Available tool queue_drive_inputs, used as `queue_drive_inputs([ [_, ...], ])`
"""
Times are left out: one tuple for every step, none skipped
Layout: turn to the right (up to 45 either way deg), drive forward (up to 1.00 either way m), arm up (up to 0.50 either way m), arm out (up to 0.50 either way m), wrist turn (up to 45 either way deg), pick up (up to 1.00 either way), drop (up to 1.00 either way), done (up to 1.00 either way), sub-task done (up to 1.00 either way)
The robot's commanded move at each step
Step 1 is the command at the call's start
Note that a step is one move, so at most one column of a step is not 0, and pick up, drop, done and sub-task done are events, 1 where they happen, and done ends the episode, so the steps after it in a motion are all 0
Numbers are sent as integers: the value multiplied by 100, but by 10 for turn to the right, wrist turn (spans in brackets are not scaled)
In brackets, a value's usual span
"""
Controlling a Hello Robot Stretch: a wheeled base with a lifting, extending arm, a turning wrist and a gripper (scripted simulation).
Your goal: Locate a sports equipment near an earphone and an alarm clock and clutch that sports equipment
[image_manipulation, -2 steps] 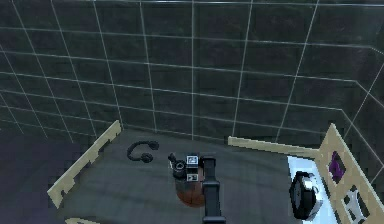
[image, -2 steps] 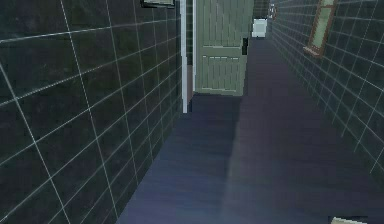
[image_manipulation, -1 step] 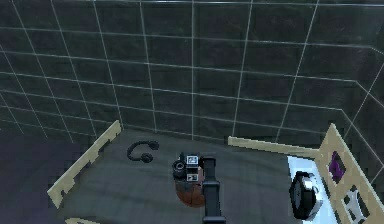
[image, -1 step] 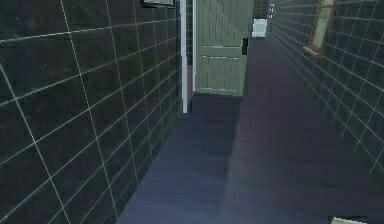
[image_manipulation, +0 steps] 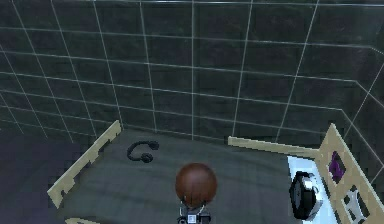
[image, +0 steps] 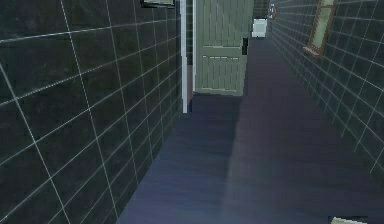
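Note:
In the arm side view a round brown ball (image_manipulation: pixel 196 183) lies on a dark grey surface (image_manipulation: pixel 120 185) with a low wooden rim (image_manipulation: pixel 88 162). A black earphone set (image_manipulation: pixel 143 151) lies left of the ball and farther out. A black rounded object (image_manipulation: pixel 303 193), perhaps the alarm clock, rests on a white patch at the right. At the bottom edge just below the ball the gripper's (image_manipulation: pixel 190 214) dark end with small white marks pokes into view. With the ball at it on the surface, I cannot tell whether it holds anything.
A dark tiled wall (image_manipulation: pixel 200 70) backs the surface. A wooden side piece with a purple thing (image_manipulation: pixel 337 168) stands at the right. The forward view looks down a narrow dark-tiled corridor with blue floor (image: pixel 230 150) to a pale green door (image: pixel 222 45); a wooden-framed window is on the right.

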Motion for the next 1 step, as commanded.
queue_drive_inputs([
  [0, 0, 0, 0, 0, 100, 0, 0, 0],
])
